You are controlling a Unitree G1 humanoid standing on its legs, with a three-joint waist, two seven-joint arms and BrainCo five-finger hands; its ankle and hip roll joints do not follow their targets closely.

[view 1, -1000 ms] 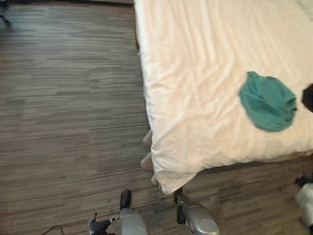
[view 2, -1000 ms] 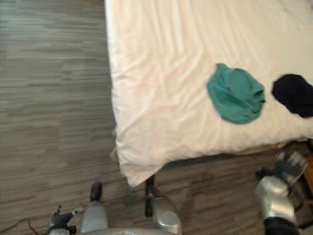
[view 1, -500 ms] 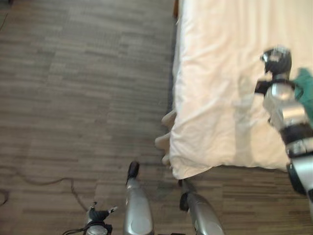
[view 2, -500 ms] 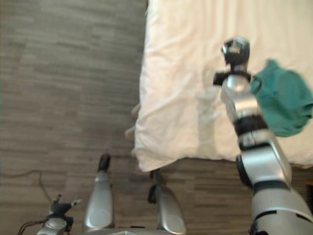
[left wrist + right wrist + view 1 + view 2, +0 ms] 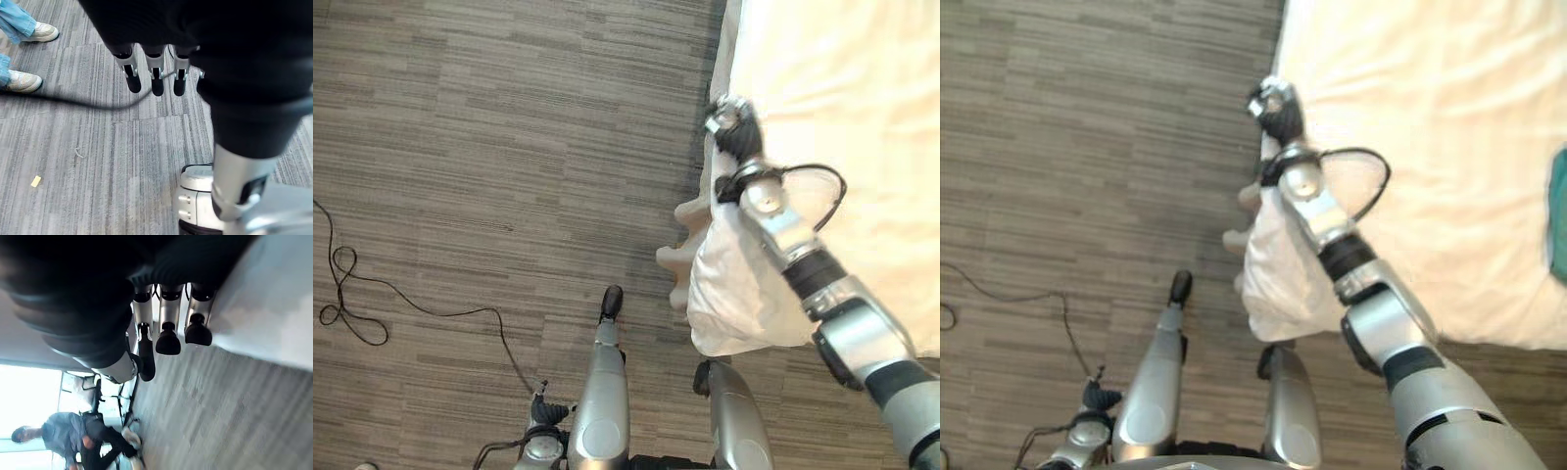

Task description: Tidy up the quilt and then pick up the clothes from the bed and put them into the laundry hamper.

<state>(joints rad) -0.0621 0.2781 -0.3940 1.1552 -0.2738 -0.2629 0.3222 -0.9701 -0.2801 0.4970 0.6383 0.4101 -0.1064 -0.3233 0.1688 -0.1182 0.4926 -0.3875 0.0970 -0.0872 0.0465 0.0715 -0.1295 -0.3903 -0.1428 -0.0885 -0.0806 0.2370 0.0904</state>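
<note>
The white quilt (image 5: 842, 108) covers the bed on the right, and its near corner (image 5: 739, 294) droops over the bed's end. My right hand (image 5: 732, 122) is at the quilt's left edge, over the side of the bed. In the right wrist view its fingers (image 5: 168, 328) are curled and hold nothing, with the quilt (image 5: 274, 308) just beside them. A sliver of a green garment (image 5: 1559, 225) lies on the quilt at the far right. My left hand (image 5: 544, 443) hangs low by my side, its fingers (image 5: 154, 73) straight above the floor.
Grey wood-pattern floor (image 5: 489, 147) spreads out left of the bed. Beige folds (image 5: 677, 259) stick out under the quilt at the bed's corner. A person's shoes (image 5: 29, 54) stand on the floor near my left side, and a person (image 5: 73, 435) is farther off in the room.
The camera has swung left, so the bed and green garment sit further right. My right arm has come down and moved left to the quilt's edge.
</note>
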